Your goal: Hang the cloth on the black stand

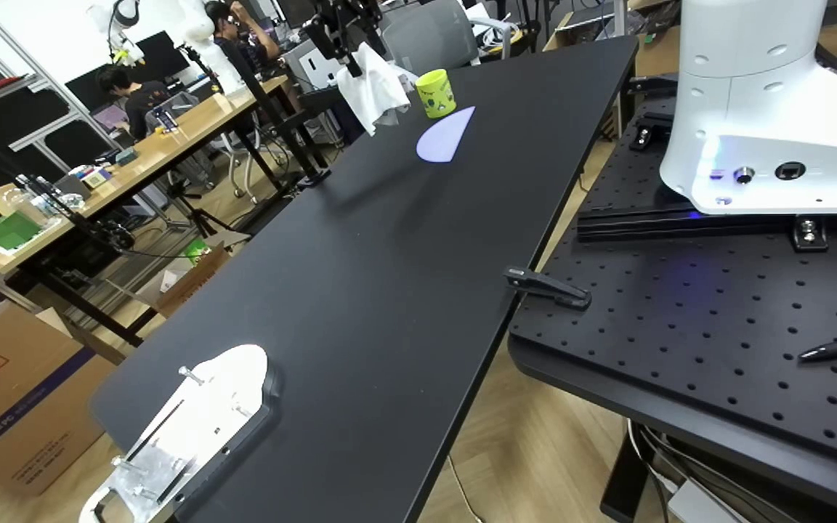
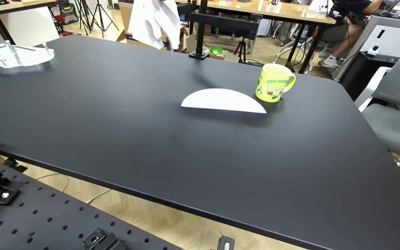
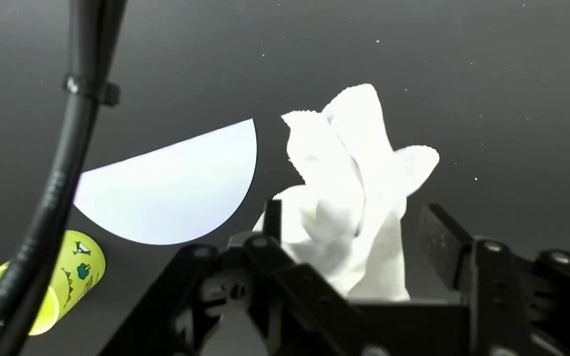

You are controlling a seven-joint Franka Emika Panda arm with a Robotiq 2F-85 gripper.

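My fingers (image 3: 448,247) are spread astride the cloth (image 3: 334,202), whose length hangs down between and below them beside the black stand (image 2: 201,33); whether the stand bears it I cannot quite tell, so I judge that backing off must not drag it.

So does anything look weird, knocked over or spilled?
Maybe one thing: the white board at one end of the black table has pegs sticking up. If those are legs, it could be upside down. The mug stands upright, and I see no spill.
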